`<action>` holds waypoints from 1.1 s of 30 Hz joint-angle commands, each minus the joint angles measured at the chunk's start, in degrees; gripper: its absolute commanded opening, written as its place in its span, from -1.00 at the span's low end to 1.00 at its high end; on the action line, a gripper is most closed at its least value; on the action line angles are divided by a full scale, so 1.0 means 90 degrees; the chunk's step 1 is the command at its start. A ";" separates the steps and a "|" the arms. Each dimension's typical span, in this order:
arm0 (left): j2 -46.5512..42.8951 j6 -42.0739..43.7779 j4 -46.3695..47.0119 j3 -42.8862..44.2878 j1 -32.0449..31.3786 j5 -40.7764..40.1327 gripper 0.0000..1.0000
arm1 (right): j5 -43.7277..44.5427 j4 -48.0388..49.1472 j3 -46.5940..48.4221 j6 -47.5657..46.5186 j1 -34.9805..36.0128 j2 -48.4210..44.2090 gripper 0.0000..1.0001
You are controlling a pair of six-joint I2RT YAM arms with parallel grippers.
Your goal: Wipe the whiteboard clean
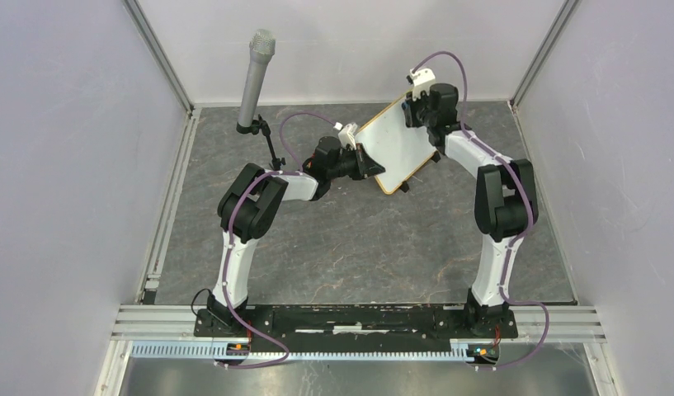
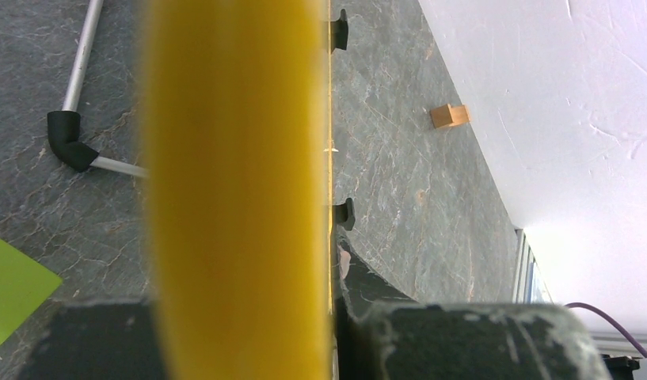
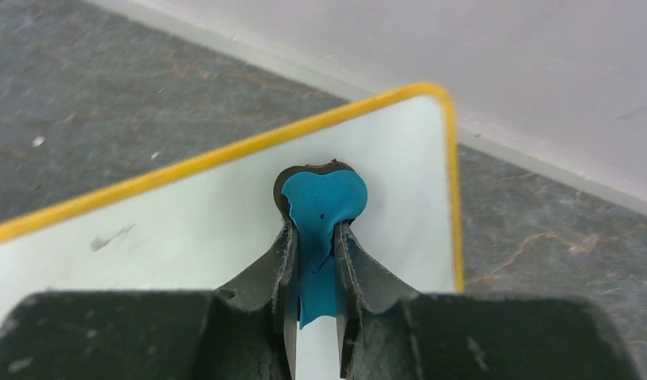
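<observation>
One whiteboard (image 1: 397, 140) is tilted over the table (image 1: 358, 247), between the two pincers. The left pincer (image 1: 368, 162) is clamped on its yellow edge. The right pincer (image 3: 313, 237) is squeezed on one blue wiper (image 3: 324, 198), which presses on the board near a corner. Two black feet (image 2: 341, 30) (image 2: 345, 214) show past the left pincer, with one wooden block (image 2: 449, 115) farther off.

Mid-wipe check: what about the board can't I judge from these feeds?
Top view: the whiteboard is too small and bright to show faint marks.
Left wrist: board edge-on; its blurred yellow frame runs down the middle of the view, face hidden.
Right wrist: one corner only; the right gripper and blue pad cover part.
</observation>
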 commanded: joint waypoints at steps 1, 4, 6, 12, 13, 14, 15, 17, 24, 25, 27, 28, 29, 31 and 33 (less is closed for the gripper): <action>0.0007 0.0499 -0.0594 0.0040 -0.0133 0.0459 -0.95 | -0.0551 -0.0345 -0.1010 0.0261 0.0397 -0.0479 -0.85; -0.0001 0.0486 -0.0597 0.0044 -0.0131 0.0440 -0.95 | -0.0018 -0.0235 -0.1457 0.0714 0.0177 -0.0897 -0.85; 0.0002 0.0500 -0.0612 0.0038 -0.0128 0.0415 -0.95 | 0.0321 0.0002 -0.1984 0.1181 -0.0078 -0.1341 -0.85; -0.0083 0.0476 -0.0548 -0.0064 -0.0072 0.0387 -0.82 | 0.1747 0.1188 -0.3960 0.2300 -0.0756 -0.2915 -0.84; -0.0102 0.0473 -0.0510 -0.0094 -0.0069 0.0381 -0.76 | 0.1931 0.1365 -0.4212 0.2353 -0.0822 -0.3111 -0.83; -0.0117 0.0467 -0.0500 -0.0106 -0.0065 0.0380 -0.69 | 0.2032 0.1495 -0.4358 0.2372 -0.0847 -0.3241 -0.83; -0.0136 0.0466 -0.0469 -0.0125 -0.0060 0.0377 -0.61 | 0.2119 0.1534 -0.4461 0.2373 -0.0853 -0.3353 -0.83; -0.0174 0.0462 -0.0420 -0.0160 -0.0060 0.0403 -0.40 | 0.2115 0.1516 -0.4487 0.2305 -0.0852 -0.3404 -0.82; -0.0606 0.0482 0.0024 -0.0610 -0.0069 0.0225 0.12 | 0.1997 0.0839 -0.4214 0.2175 -0.0815 -0.3223 -0.82; -0.0690 0.0502 0.0044 -0.0695 -0.0074 0.0156 0.16 | 0.1974 0.0715 -0.4202 0.2151 -0.0789 -0.3234 -0.82; -0.0922 0.0558 0.0030 -0.0853 -0.0108 -0.0021 0.21 | 0.1963 0.0461 -0.4177 0.2088 -0.0690 -0.3298 -0.82; -0.1025 0.0579 0.0029 -0.0932 -0.0125 -0.0108 0.23 | 0.1959 0.0277 -0.4163 0.2046 -0.0621 -0.3325 -0.82; -0.1167 0.0587 0.0002 -0.1039 -0.0151 -0.0188 0.24 | 0.1967 0.0090 -0.4135 0.2029 -0.0521 -0.3374 -0.82; -0.1515 0.0495 -0.0030 -0.1337 -0.0208 -0.0238 0.25 | 0.2028 -0.0240 -0.4295 0.1984 -0.0261 -0.3568 -0.82; -0.1952 0.0253 -0.0009 -0.1795 -0.0287 -0.0319 0.26 | 0.1796 -0.0356 -0.4779 0.1987 0.0011 -0.4027 -0.82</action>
